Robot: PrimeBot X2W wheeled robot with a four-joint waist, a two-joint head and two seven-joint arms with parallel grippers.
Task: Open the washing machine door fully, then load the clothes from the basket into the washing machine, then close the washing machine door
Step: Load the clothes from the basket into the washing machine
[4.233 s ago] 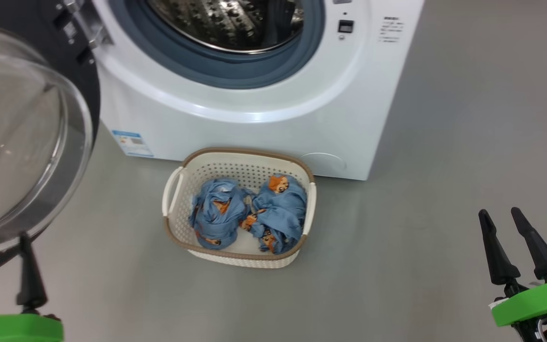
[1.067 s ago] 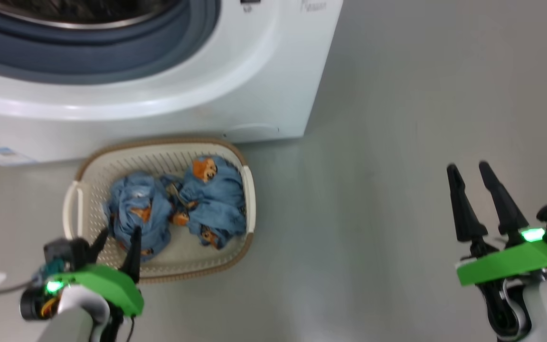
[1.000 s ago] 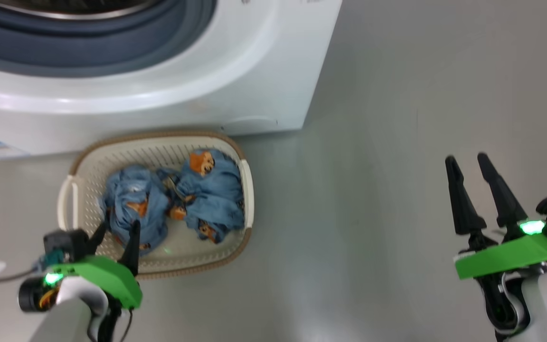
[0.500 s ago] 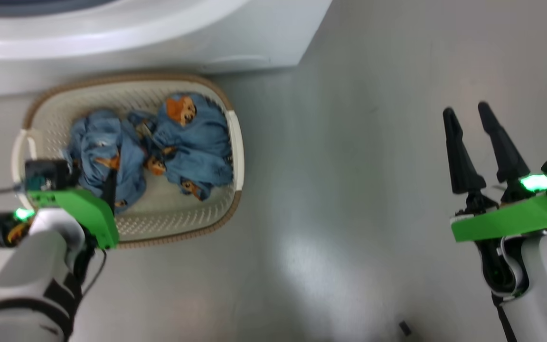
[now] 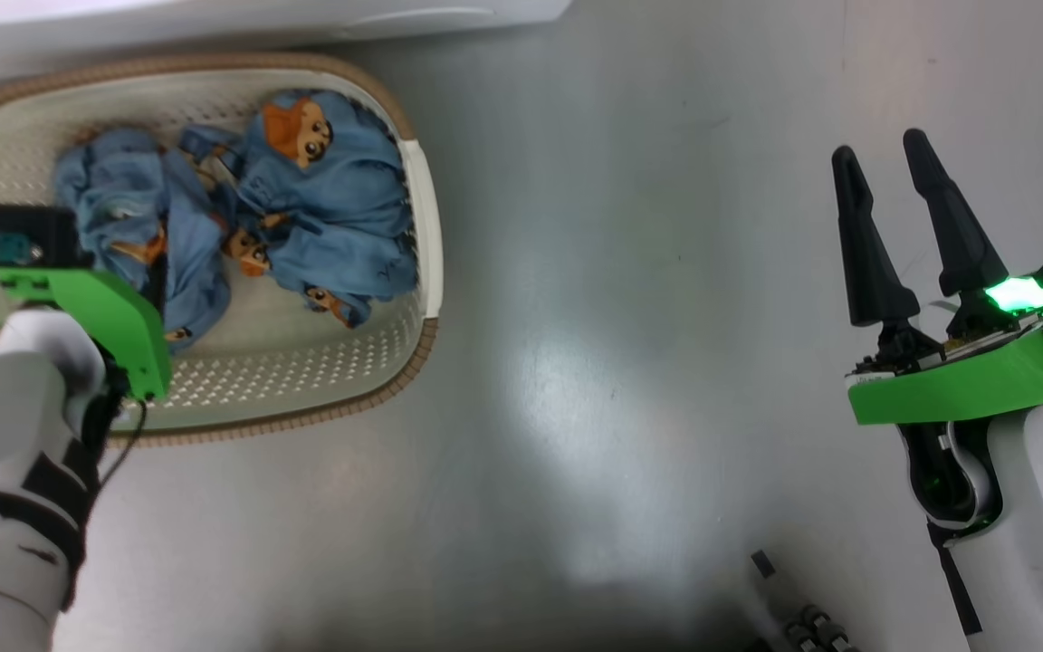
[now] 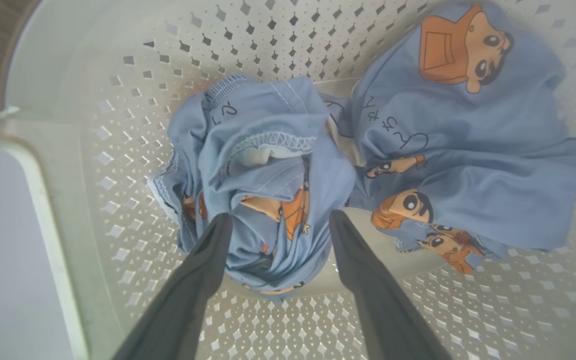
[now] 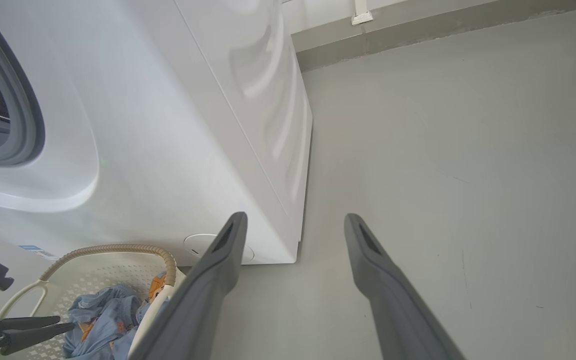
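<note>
Basket (image 5: pixel 429 226) sits at 10 o'clock in your head view, long axis 9-to-3, w/ washing machine (image 5: pixel 168 14) at its 12. Clothes (image 5: pixel 331 208): two bundles side by side along that axis. Left gripper (image 6: pixel 279 216) jaws wide, straddling the 9 o'clock bundle, not pinching. Right gripper (image 5: pixel 879 145) at 3 o'clock, wide, empty, over floor (image 5: pixel 621 317). Vs 1 s ago: left was above the 9 o'clock bundle, now down among the bundles; cam tilted down too.

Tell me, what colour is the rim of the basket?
Brown, woven-look rim; the head view shows it best.
</note>
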